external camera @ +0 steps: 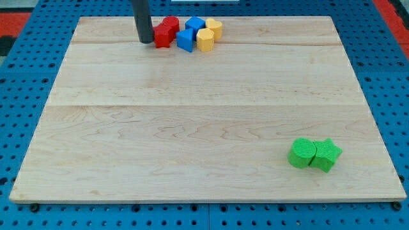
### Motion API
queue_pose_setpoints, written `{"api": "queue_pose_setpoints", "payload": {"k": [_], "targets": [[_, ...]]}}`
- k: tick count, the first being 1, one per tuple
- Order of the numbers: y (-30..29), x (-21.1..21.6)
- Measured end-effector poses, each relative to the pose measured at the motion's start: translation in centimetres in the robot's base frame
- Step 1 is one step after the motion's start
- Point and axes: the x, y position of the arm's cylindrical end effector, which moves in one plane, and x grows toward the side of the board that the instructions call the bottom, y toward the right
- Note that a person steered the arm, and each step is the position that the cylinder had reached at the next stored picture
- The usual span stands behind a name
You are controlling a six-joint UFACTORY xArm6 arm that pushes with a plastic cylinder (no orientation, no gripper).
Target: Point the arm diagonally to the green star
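Bare board separates my tip from green star.

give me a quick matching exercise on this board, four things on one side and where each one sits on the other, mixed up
Things:
1. my tip
2. green star
3. yellow blocks
4. blue blocks

Places:
A. bottom right of the board, touching another green block
B. right end of the cluster at the view's top
C. just left of the red blocks, at the view's top
D. between the red and yellow blocks

Pairs: 1-C, 2-A, 3-B, 4-D
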Motion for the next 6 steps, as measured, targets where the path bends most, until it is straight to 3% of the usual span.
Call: {"api": "queue_pose_setpoints", "payload": {"k": [1,4,5,6], "targets": [[2.6,7.9],[33.5,20.4],[37.0,26.9],[32.9,29.7]]}}
